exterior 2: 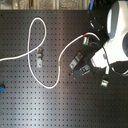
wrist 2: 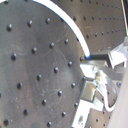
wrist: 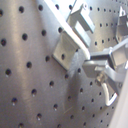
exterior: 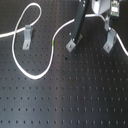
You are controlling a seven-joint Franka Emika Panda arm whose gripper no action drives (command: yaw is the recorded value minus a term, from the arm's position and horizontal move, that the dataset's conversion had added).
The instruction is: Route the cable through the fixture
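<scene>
Both exterior views are showing a black board (exterior: 65, 95) drilled with a regular grid of small holes, its matte face filling each frame; nothing of the room beyond is showing except a pale strip along the top edge of the second exterior view. In the wrist views the same board is looking grey and faintly scratched under glare.

The cable (exterior: 25, 25), a thin smooth white cord, is lying on the board. In the first exterior view it is looping through the upper left of the frame, curving down toward the lower centre-left, then climbing past a small green mark (exterior: 53, 45) to the upper right, where it is reaching the gripper (exterior: 106, 19). In the second exterior view its red band (exterior 2: 86, 35) is sitting in the upper right, near the white rounded arm (exterior 2: 119, 30).

Three small bent-metal fixtures are standing on the board in the first exterior view: one (exterior: 26, 35) at upper left touching the loop, one (exterior: 70, 45) at centre beside a thick black bar (exterior: 79, 25), and one (exterior: 109, 41) at right, directly under the gripper.

In the second wrist view the pale grey fingertips (wrist 2: 97, 59) are pinching together on the end of the cable (wrist 2: 70, 22), which is arcing away across the board; a shiny angular bracket (wrist 2: 89, 100) is sitting just beside them.
</scene>
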